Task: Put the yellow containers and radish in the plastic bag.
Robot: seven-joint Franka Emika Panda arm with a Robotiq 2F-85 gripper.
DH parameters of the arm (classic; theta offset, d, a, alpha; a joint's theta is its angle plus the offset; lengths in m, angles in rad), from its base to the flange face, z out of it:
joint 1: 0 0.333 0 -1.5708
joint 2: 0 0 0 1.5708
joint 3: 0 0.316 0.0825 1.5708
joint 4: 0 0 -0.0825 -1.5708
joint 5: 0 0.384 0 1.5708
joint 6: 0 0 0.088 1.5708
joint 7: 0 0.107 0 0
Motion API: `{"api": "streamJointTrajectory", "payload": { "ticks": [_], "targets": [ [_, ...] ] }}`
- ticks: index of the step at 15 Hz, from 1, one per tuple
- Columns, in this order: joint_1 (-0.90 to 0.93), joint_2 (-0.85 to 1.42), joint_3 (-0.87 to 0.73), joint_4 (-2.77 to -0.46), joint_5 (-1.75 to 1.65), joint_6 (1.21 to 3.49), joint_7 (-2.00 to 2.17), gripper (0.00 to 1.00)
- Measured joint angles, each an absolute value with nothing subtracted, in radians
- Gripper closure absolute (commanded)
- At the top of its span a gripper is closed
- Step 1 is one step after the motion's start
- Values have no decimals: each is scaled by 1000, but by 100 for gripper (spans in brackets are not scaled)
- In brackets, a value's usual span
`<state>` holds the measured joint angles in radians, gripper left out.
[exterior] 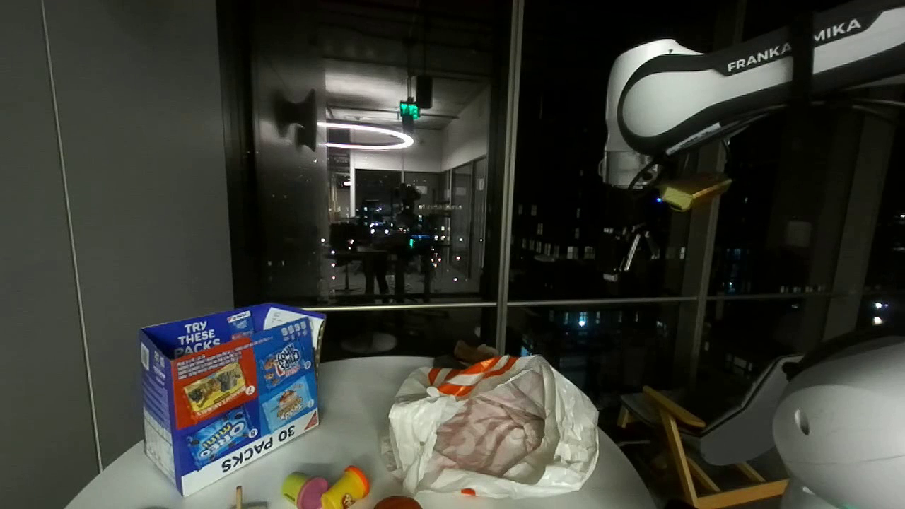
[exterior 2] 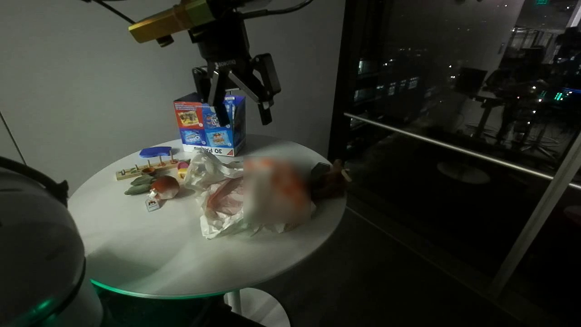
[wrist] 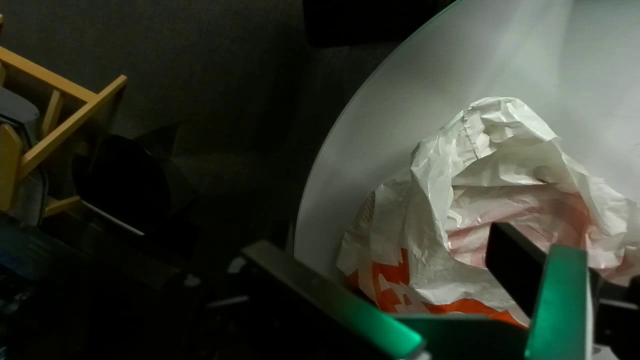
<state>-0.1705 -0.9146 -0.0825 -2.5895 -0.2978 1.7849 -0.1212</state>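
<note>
Night-dark windows (exterior: 565, 134) and a grey wall (exterior: 134, 184) behind; in front, a round white table (exterior 2: 159, 245). Overhead, a white robot arm (exterior: 714, 92), bent downward. Toward the wall, a blue-and-red snack box (exterior: 240, 396), standing open-topped on the table — probably just clutter here. Nearer the middle, the plastic bag (exterior: 417, 424), slumped, mouth gaping, with only pinkish lining in sight inside.

At the arm's end, the gripper (exterior 2: 245, 117): jaws wide apart, nothing held, high above the table. No pick under way, apparently, and everything left to pack.

Next down in size, a wooden peg toy (exterior 2: 156, 166); then the radish (exterior 2: 167, 187), just beside the bag on the table, with green leaves (exterior 2: 140, 185) and a tag (exterior 2: 152, 204). Last, the yellow containers (exterior: 343, 490), end to end near the bag, one with an orange end, the other greenish with maybe a pink lid (exterior: 313, 493).

Biggest danger: flimsy plastic. Could fold shut if brushed on the way down, or get pinched along with a container in that tight gap. Could slide toward the table's edge too, if pushed. As for the yellow containers, likely to roll if gripped off-centre, being round. As for the radish, awkward differently — liable to snag by leaves or tag on the rim and hang half in, half out.
</note>
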Motion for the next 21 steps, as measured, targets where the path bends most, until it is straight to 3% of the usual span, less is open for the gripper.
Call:
{"api": "streamJointTrajectory", "payload": {
  "ticks": [6,10,16,21],
  "targets": [
    [-165,-913,-83,-2596,-296,1784,-121,0],
    [-62,-911,-46,-2672,-189,1811,-98,0],
    [216,-867,190,-2760,47,1868,0,0],
    [366,-705,432,-2763,93,2144,103,0]
  ]
}}
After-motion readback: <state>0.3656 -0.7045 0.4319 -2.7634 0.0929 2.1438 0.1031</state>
